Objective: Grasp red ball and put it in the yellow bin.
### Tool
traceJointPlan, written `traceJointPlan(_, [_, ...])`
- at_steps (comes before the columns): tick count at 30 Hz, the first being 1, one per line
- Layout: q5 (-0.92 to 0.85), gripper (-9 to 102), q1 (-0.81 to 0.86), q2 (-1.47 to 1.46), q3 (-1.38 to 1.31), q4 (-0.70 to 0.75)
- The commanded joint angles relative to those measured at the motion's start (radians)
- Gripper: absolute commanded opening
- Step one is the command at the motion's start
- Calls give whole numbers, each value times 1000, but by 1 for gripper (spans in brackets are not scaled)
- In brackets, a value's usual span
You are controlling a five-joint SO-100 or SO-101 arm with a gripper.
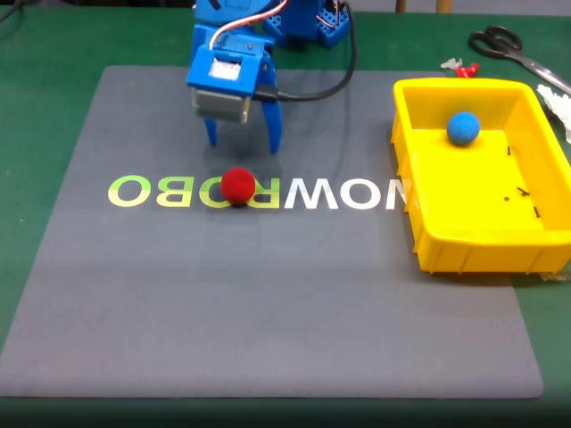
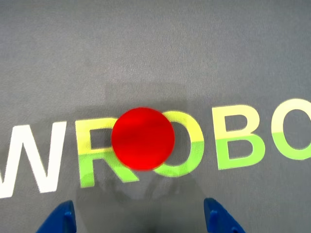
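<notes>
Two fingers [image 2: 140,219] spread, red ball [image 2: 143,139] ahead

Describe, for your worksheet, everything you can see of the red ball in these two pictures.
The red ball is a small, matte, bright-red sphere, whole and unmarked. It rests on the grey mat, on the green R and O of the printed lettering. Nothing else touches it: the open blue gripper hangs above it, fingertips apart. The yellow bin stands well to its right in the fixed view.
</notes>
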Motion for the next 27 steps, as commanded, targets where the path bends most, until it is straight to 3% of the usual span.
traceJointPlan(1, [5, 30, 17, -26, -103, -26])
traceJointPlan(27, [17, 28, -20, -311, -331, -28])
